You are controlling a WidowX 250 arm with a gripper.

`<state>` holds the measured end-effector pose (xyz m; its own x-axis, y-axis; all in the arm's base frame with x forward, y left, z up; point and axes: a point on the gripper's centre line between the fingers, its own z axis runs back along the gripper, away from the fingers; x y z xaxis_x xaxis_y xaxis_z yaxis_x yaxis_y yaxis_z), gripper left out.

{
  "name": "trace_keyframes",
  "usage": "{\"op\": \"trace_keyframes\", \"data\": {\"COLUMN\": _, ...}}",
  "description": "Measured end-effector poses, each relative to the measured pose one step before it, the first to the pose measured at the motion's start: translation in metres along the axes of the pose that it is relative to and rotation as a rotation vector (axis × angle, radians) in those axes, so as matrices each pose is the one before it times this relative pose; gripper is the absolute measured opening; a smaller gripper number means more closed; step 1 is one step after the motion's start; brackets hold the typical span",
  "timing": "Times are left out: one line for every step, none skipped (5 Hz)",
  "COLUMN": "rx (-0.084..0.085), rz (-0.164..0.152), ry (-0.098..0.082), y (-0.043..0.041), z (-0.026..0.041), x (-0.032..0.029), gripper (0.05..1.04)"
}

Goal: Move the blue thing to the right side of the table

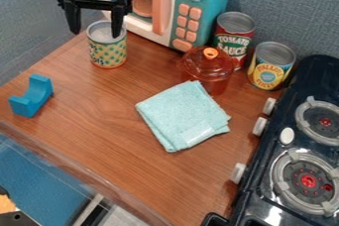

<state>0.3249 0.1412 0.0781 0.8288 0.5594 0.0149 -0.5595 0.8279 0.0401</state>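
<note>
the black metal-and-plastic-looking two-finger gripper (95,34), spread wide, empty, hangs at eleven o'clock; the blue curved plastic-looking block (33,97) sits at nine, toward the gripper's seven, long axis one-to-seven.

Moderately bright, diffuse light covers the wooden tabletop (119,160). Shadows are soft and faint, hugging the folded cloth (175,113) near the centre. White glare breaks over the glossy black stove (275,141) at five o'clock, and small glints catch the red glass pot (198,66) between one and two. The light's source is hard to place.
</note>
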Motion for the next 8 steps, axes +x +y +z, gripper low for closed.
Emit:
{"op": "trace_keyframes", "data": {"rx": 0.0065, "rz": -0.0014, "ry": 0.0315, "y": -0.00021, "z": -0.01137, "x": -0.00138, "gripper": 1.000}}
{"op": "trace_keyframes", "data": {"rx": 0.0002, "rz": 0.0184, "ry": 0.0041, "y": 0.00809, "z": -0.00035, "x": 0.00091, "gripper": 1.000}}
{"op": "trace_keyframes", "data": {"rx": -0.0005, "rz": -0.0740, "ry": -0.0202, "y": 0.01195, "z": -0.00798, "x": 0.00158, "gripper": 1.000}}
{"op": "trace_keyframes", "data": {"rx": -0.0117, "rz": -0.0390, "ry": 0.0249, "y": 0.02360, "z": -0.00556, "x": -0.01422, "gripper": 1.000}}
{"op": "trace_keyframes", "data": {"rx": 0.0097, "rz": -0.0358, "ry": 0.0023, "y": 0.01640, "z": 0.00113, "x": -0.02893, "gripper": 1.000}}
{"op": "trace_keyframes", "data": {"rx": 0.0244, "rz": -0.0429, "ry": 0.0180, "y": 0.01734, "z": -0.01795, "x": -0.01730, "gripper": 1.000}}
{"op": "trace_keyframes", "data": {"rx": 0.0329, "rz": -0.0169, "ry": 0.0078, "y": 0.01165, "z": -0.01491, "x": -0.01319, "gripper": 1.000}}
{"op": "trace_keyframes", "data": {"rx": 0.0423, "rz": 0.0035, "ry": -0.0162, "y": 0.00672, "z": -0.01079, "x": -0.00654, "gripper": 1.000}}
